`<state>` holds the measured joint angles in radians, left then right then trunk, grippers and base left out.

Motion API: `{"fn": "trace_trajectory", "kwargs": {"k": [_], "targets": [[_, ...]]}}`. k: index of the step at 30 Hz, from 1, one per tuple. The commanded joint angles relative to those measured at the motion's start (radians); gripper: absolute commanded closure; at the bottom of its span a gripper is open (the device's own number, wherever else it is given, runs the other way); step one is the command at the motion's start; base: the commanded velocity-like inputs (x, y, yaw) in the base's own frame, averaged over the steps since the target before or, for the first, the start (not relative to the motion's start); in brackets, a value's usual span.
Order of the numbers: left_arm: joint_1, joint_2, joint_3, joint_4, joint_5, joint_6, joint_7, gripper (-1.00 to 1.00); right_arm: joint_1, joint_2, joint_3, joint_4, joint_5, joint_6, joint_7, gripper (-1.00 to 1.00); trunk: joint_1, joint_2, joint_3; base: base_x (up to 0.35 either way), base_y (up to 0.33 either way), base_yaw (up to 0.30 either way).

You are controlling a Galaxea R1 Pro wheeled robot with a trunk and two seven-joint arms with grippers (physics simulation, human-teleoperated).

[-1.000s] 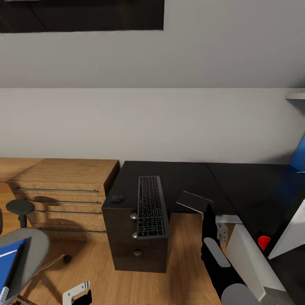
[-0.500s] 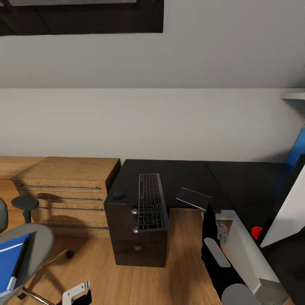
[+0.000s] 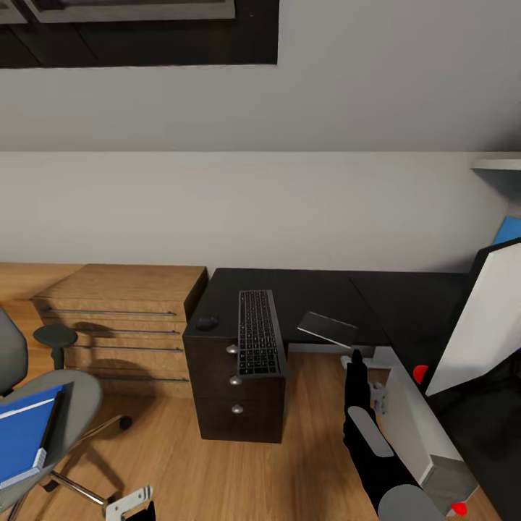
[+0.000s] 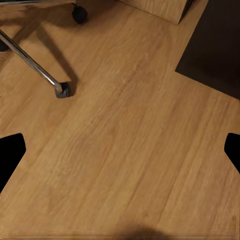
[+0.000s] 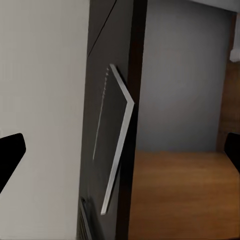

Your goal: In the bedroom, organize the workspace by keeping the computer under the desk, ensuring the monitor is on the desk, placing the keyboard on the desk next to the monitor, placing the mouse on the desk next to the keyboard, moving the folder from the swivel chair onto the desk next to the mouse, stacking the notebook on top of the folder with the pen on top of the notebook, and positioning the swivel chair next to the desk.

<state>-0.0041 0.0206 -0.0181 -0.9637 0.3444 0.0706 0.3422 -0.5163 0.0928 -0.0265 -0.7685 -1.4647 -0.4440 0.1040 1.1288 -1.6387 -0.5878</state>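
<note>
Notebook [image 3: 328,328] on desk [image 3: 405,304] edge, seemingly just beyond right claw [image 3: 355,359]

Home office: desk [image 3: 318,289], swivel chair [image 3: 43,412]

— Position on the desk [image 3: 405,289]?
— Before me, keyboard [image 3: 258,333] lies on it, mouse [image 3: 208,322] left, notebook [image 3: 327,328] right overhanging the edge, monitor [image 3: 474,325] far right.
— Folder [image 3: 25,434]?
— On the swivel chair [image 3: 69,412], at my left.

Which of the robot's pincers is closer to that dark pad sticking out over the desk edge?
The right one. The right pincer sits just below the notebook, pointing at it. The left pincer hangs low over the floor near the swivel chair, well away.
</note>
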Motion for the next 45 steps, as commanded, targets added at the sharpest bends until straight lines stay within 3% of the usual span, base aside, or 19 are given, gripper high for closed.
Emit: {"fn": "trace_trajectory", "kwargs": {"k": [1,5,17,20,23,25,30,31,33,36,37,39,45], "targets": [[0.000,-0.001,-0.003,0.034,0.004,0.005,0.006,-1.00,-0.001,0.001,0.001,0.003,-0.011,0.000,0.008,-1.00,-0.004,0.007,0.002,-0.007,0.000,0.000],[0.000,-0.002,-0.004,0.070,0.001,0.004,0.005,-1.00,-0.001,0.001,0.002,0.013,-0.011,0.000,0.009,-1.00,-0.019,0.035,0.015,-0.004,0.000,0.000],[0.000,-0.002,-0.006,0.089,-0.001,0.006,0.001,-1.00,-0.001,-0.008,0.005,0.305,0.005,-0.008,0.022,-1.00,-0.065,0.119,0.052,0.000,0.000,0.000],[0.000,-0.001,-0.006,0.091,-0.001,0.008,0.001,-1.00,-0.001,-0.008,0.006,0.369,0.034,-0.010,0.023,-1.00,-0.077,0.140,0.062,0.000,0.000,0.000],[0.000,-0.001,-0.006,0.094,-0.001,0.009,0.001,-1.00,-0.001,-0.010,0.006,0.444,0.135,-0.013,0.022,-1.00,-0.088,0.161,0.071,0.000,0.000,0.000],[0.000,-0.001,-0.006,0.095,-0.001,0.009,0.002,-1.00,-0.001,-0.010,0.006,0.463,0.174,-0.017,0.022,-1.00,-0.096,0.175,0.077,0.000,0.000,0.000],[0.000,-0.002,-0.006,0.098,0.000,0.011,0.002,-1.00,0.000,-0.012,0.006,0.576,0.326,-0.070,0.021,-1.00,-0.115,0.210,0.093,0.000,0.000,0.000],[0.000,-0.003,-0.006,0.098,0.000,0.011,0.002,-1.00,0.000,-0.013,0.007,0.616,0.375,-0.099,0.021,-1.00,-0.119,0.217,0.096,0.000,0.000,0.000],[0.000,-0.002,-0.006,0.102,0.001,0.012,0.001,-1.00,0.000,-0.013,0.007,0.724,0.543,-0.197,0.019,-1.00,-0.127,0.231,0.102,0.000,0.000,0.000],[0.000,-0.001,-0.007,0.126,0.000,0.012,0.000,-1.00,0.003,-0.025,0.007,0.761,0.640,-0.243,0.015,-1.00,-0.138,0.252,0.112,0.000,0.000,0.000],[0.000,0.001,-0.008,0.153,-0.002,0.011,0.000,-1.00,0.006,-0.043,0.007,0.774,0.686,-0.260,0.014,-1.00,-0.142,0.259,0.115,0.000,0.000,0.000],[0.000,0.003,-0.008,0.205,-0.004,0.010,0.000,-1.00,0.012,-0.061,0.007,0.782,0.718,-0.270,0.013,-1.00,-0.150,0.273,0.121,0.000,0.000,0.000],[0.000,0.004,-0.009,0.365,-0.005,0.003,-0.004,-1.00,0.018,-0.075,0.005,0.791,0.737,-0.269,0.011,-1.00,-0.173,0.315,0.140,0.000,0.000,0.000]]}}
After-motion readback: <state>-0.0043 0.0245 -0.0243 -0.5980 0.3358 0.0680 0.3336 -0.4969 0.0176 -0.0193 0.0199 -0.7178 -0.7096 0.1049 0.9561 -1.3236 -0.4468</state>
